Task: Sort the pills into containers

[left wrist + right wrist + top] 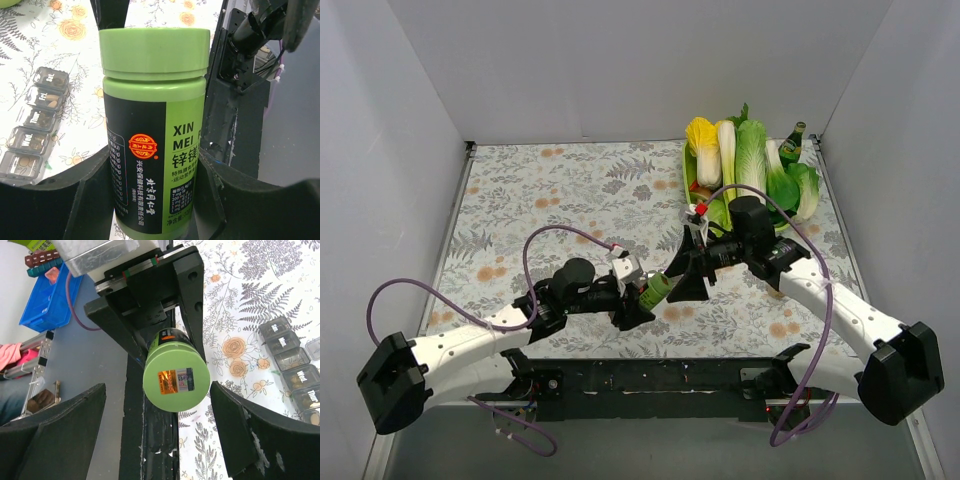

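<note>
Pointing inward, left jaws clamp green bottle [150,125]; right jaws gape, facing cap [176,381].

On my screen the bottle [152,125] is bright green with a black label, white lettering and a red-orange round emblem. The tabletop [570,190] wears a pale cloth printed with grey ferns and orange flowers, and the containers [32,127] are smoky grey with white lettering.
</note>
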{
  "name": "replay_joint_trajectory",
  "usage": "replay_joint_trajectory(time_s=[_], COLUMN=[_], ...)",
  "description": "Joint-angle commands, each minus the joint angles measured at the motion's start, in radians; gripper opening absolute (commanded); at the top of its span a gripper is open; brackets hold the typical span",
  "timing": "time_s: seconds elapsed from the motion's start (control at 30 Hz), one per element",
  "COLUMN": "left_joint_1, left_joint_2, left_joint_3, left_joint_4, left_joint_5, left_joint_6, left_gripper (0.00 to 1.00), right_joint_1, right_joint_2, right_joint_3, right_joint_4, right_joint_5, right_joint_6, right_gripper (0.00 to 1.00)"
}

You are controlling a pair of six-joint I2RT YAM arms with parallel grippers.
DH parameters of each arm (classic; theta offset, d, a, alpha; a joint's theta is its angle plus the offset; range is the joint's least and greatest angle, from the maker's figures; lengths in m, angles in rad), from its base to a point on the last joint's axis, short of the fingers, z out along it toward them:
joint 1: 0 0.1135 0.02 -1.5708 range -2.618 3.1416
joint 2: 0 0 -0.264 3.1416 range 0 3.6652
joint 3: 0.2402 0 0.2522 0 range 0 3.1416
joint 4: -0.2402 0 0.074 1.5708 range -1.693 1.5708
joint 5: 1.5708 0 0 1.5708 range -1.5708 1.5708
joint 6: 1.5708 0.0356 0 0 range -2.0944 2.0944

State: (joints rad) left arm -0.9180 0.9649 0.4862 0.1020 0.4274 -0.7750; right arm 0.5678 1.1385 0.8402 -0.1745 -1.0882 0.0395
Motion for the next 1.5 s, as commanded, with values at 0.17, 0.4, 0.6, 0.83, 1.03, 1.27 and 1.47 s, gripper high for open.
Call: replay_joint_trajectory(time_s=[0.17,0.4,0.6,0.83,1.03,1.27,1.47], left_joint_1=[-0.005,-0.008,-0.009,-0.009,-0.009,-0.009,-0.009], left_joint_2=[0.035,0.038,-0.009,-0.075,-0.051,-0.127,-0.134], left_joint_3=[0.074,0.068,0.032,0.0,0.006,0.005,0.0], left_joint_4=[0.051,0.05,0.045,0.067,0.062,0.038,0.036], left_joint_5=[-0.039,-0.044,0.106,0.326,0.325,0.039,-0.081], left_joint_6=[0.014,0.019,0.055,0.022,-0.012,0.003,0.029], left_gripper=[0.0,0.0,0.0,0.0,0.0,0.0,0.0], right_joint_1=[0.032,0.032,0.07,0.153,0.161,0.132,0.055], right_joint_2=[0.056,0.073,0.078,0.063,0.104,0.089,0.083], right_joint_3=[0.066,0.079,0.124,0.237,0.298,0.332,0.353], right_joint_4=[0.013,0.041,-0.151,-0.729,-0.738,-0.517,-0.507], right_joint_5=[0.077,0.034,-0.105,-0.063,-0.002,-0.001,0.068], right_joint_6=[0.057,0.076,-0.288,-1.392,-1.398,-0.71,-0.629], right_gripper=[0.85,0.39,0.18,0.2,0.29,0.81,0.85])
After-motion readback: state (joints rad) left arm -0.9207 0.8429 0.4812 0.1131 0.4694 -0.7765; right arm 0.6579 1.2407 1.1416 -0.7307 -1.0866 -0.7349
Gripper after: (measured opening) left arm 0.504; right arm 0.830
